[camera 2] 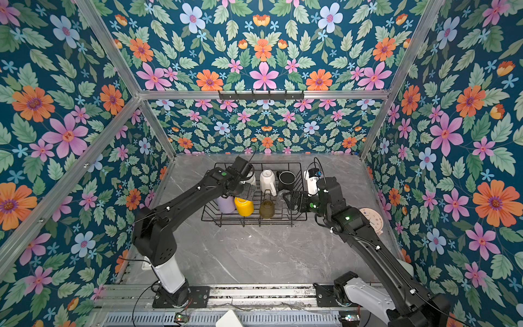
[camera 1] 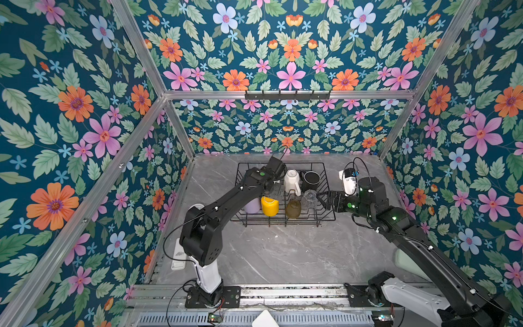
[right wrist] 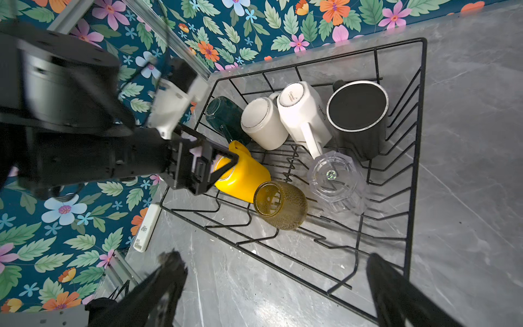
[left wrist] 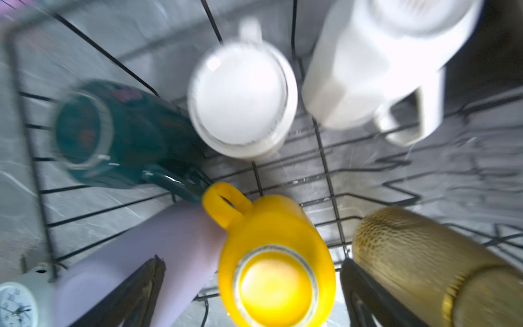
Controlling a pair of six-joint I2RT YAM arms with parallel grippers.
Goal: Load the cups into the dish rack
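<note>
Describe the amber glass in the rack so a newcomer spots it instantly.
Start at the black wire dish rack at the back of the grey table. In its row nearest the robot, the amber glass sits between the yellow mug and the clear glass. It alone is olive-gold, translucent and dimpled.

Cnt: 1 rack (right wrist: 423,41), 5 mugs (right wrist: 356,113), 2 glasses (right wrist: 280,205), 1 tumbler (left wrist: 175,240), 2 clocks (camera 2: 371,220), 1 remote (right wrist: 145,228).

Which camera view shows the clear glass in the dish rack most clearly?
The right wrist view: the clear glass is close, sharp and unhidden there, beside the olive-amber glass. In both top views it is small and faint. The left wrist view does not show it.
</note>
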